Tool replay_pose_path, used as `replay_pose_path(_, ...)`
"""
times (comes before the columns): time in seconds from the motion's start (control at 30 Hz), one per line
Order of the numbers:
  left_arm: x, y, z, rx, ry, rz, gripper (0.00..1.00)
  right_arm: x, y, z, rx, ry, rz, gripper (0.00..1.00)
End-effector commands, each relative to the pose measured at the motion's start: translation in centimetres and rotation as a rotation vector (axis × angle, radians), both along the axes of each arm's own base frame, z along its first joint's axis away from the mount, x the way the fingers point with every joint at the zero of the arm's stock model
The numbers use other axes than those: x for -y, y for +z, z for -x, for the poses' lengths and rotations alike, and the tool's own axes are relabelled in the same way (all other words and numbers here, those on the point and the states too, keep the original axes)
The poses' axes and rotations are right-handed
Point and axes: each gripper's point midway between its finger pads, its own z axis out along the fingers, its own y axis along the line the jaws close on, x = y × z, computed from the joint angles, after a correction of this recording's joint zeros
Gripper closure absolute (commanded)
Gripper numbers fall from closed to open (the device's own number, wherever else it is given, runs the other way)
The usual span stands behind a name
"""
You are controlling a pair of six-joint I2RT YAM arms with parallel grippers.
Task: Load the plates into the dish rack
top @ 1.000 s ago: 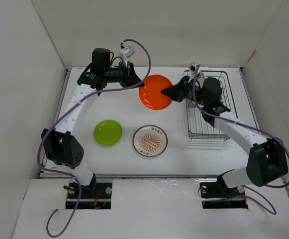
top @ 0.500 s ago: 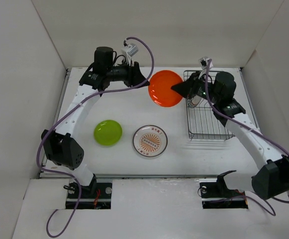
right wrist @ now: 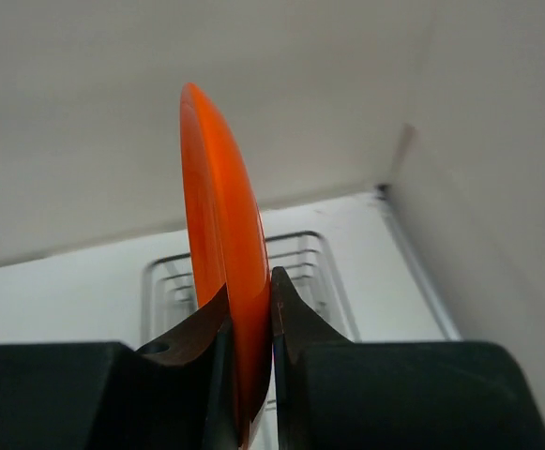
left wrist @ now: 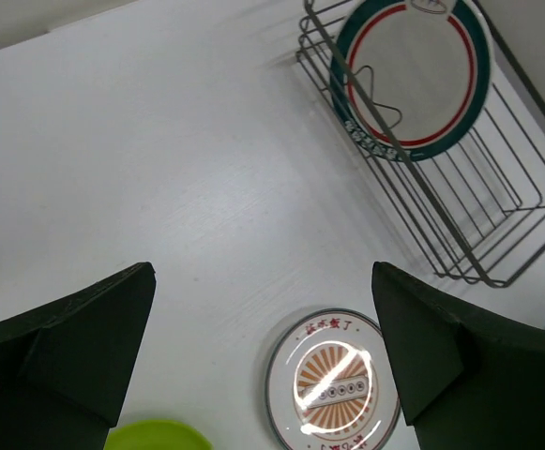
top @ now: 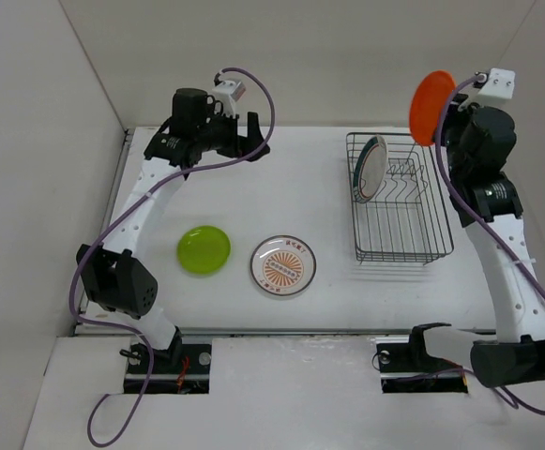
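Observation:
My right gripper is shut on the rim of the plain orange plate. It holds the plate on edge, high above the far right end of the dish rack. In the right wrist view the orange plate stands upright between the gripper fingers, with the rack below. A teal-rimmed plate stands in the rack's far left slot. The lime green plate and the sunburst plate lie flat on the table. My left gripper hangs open and holds nothing at the far middle-left. From the left gripper I look down on the sunburst plate.
White walls close in the table on the left, back and right. The orange plate is close to the back right corner. The rack's near slots hold nothing. Purple cables loop over both arms.
The left gripper opened and let go of the orange plate, then drew back to the left. The right arm carried the plate up and to the right, from the table's middle to above the rack.

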Motion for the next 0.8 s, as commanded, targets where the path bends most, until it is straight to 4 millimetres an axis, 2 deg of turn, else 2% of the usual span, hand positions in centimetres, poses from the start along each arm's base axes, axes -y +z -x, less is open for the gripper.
replay_pose_path(0.0, -1.6, 3.1, -0.9, 0.112, 0.084, -0.046, 0.00, 8.8, -2.7, 0.9, -0.133, -0.417, 0.127, 1.00)
replay_pose_path(0.03, -1.9, 3.0, -1.1, 0.114, 0.099, -0.053, 0.00, 10.1, -3.2, 0.7, -0.150, -0.445, 0.128, 1.00)
replay_pose_path(0.17, -2.6, 3.3, -1.3, 0.138, 0.130, -0.080, 0.00, 11.4, -5.3, -1.3, -0.180, -0.422, 0.125, 1.00)
replay_pose_path(0.2, -2.6, 3.3, -1.3, 0.139, 0.130, -0.080, 0.00, 11.5, -5.6, -1.8, -0.164, -0.406, 0.121, 1.00)
replay_pose_path(0.33, -3.0, 3.7, -1.4, 0.163, 0.140, -0.100, 0.00, 11.5, -9.0, -4.7, -0.223, -0.351, 0.143, 1.00)
replay_pose_path(0.37, -3.2, 3.1, -1.4, 0.158, 0.144, -0.115, 0.00, 11.4, -10.0, -5.3, -0.247, -0.335, 0.155, 1.00)
replay_pose_path(0.4, -3.5, 3.0, -1.3, 0.156, 0.154, -0.122, 0.00, 11.2, -10.0, -5.3, -0.247, -0.324, 0.155, 1.00)
replay_pose_path(0.43, -3.5, 3.0, -1.3, 0.156, 0.155, -0.122, 0.00, 11.1, -11.3, -5.8, -0.275, -0.311, 0.156, 1.00)
replay_pose_path(0.53, -3.7, 2.3, -1.2, 0.155, 0.159, -0.137, 0.00, 10.6, -12.9, -6.4, -0.311, -0.273, 0.166, 1.00)
replay_pose_path(0.57, -3.8, 2.7, -1.0, 0.164, 0.160, -0.134, 0.00, 10.6, -13.9, -6.5, -0.332, -0.271, 0.167, 1.00)
replay_pose_path(0.63, -3.8, 2.3, -1.0, 0.160, 0.155, -0.144, 0.00, 10.2, -14.5, -6.6, -0.345, -0.238, 0.176, 1.00)
replay_pose_path(0.67, -3.8, 2.8, -1.0, 0.170, 0.156, -0.140, 0.00, 10.2, -15.6, -6.6, -0.373, -0.233, 0.193, 1.00)
replay_pose_path(0.77, -3.8, 2.6, -1.2, 0.162, 0.156, -0.143, 0.00, 10.3, -16.0, -6.6, -0.379, -0.230, 0.206, 1.00)
